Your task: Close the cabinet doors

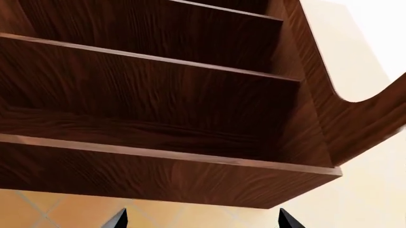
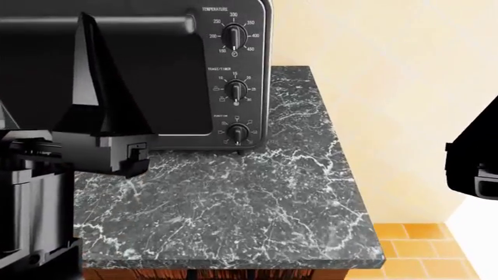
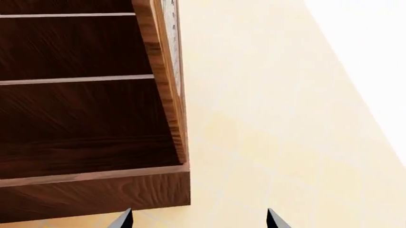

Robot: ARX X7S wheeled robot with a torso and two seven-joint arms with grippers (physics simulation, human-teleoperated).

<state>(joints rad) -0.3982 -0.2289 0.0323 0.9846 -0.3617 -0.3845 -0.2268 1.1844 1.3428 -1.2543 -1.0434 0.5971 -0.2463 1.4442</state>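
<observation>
The dark wooden cabinet [image 1: 159,90] stands open in the left wrist view, seen from below, with its shelves showing. A brown panel with a curved edge [image 1: 362,123], perhaps an open door, hangs at its side. My left gripper [image 1: 203,221] is open below the cabinet's bottom board, touching nothing. In the right wrist view the same kind of shelved cabinet [image 3: 76,109] shows, with a thin panel edge-on [image 3: 166,71] at its side. My right gripper [image 3: 199,221] is open and empty below the cabinet's corner. The cabinet is out of the head view.
A black toaster oven [image 2: 225,70] stands at the back of a black marble counter [image 2: 257,204]. My left arm [image 2: 70,134] fills the left of the head view and part of my right arm [image 2: 474,163] shows at its right edge. A cream wall [image 3: 285,95] lies beside the cabinet.
</observation>
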